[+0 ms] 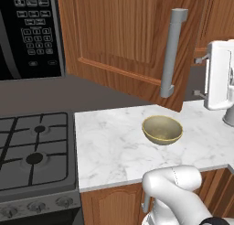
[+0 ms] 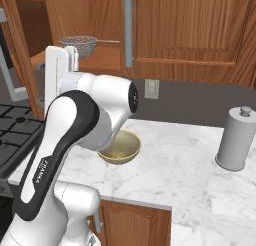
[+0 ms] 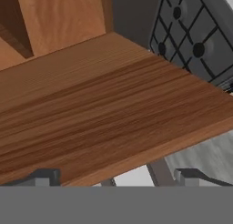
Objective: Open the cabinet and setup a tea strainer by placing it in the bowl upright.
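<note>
The cabinet door (image 1: 114,36) stands swung open to the left, its grey bar handle (image 1: 172,52) out over the counter. Inside, the tea strainer (image 2: 80,45) rests on the cabinet shelf (image 2: 107,60), its wire handle pointing right. My gripper (image 1: 199,77) is raised at shelf height in front of the opening, open, with nothing between its fingers. From the right base view the gripper (image 2: 71,57) is just below and left of the strainer, apart from it. The hand view looks at the inner face of the open door over the open gripper (image 3: 117,177). The olive-gold bowl (image 1: 162,129) sits empty on the marble counter; my arm half hides the bowl (image 2: 126,149).
A grey canister (image 2: 235,140) stands at the right on the counter (image 1: 109,151). The stove (image 1: 32,151) lies left, with the microwave (image 1: 27,32) above it. A neighbouring wall cabinet with a like handle (image 2: 129,32) stays shut. A wall outlet (image 2: 151,88) sits below it.
</note>
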You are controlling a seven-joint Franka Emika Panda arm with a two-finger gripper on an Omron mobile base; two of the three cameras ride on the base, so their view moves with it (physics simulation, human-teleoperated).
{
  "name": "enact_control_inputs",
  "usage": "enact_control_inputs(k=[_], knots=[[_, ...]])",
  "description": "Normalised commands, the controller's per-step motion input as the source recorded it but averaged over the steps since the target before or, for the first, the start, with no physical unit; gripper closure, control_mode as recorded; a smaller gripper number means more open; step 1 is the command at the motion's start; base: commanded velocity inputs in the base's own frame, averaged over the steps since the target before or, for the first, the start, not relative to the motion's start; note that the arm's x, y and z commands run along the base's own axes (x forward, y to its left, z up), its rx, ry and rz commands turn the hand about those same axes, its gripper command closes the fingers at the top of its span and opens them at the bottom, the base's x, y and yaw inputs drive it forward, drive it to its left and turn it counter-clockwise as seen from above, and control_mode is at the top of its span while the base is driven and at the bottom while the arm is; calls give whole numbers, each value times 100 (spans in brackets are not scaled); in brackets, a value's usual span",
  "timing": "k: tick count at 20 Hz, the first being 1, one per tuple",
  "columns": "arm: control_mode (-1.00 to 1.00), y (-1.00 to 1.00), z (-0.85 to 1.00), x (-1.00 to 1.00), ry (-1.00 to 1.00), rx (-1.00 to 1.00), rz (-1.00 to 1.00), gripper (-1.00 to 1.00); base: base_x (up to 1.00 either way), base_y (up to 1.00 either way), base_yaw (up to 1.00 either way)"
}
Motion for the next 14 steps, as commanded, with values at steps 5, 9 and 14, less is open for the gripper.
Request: enact_control_inputs(k=[5,9,14], knots=[[-100,-9,0,16,0,-3,0,-100,0,0,0],[-100,3,0,19,0,-9,0,-100,0,0,0],[-100,38,0,0,-7,-7,6,-100,0,0,0]])
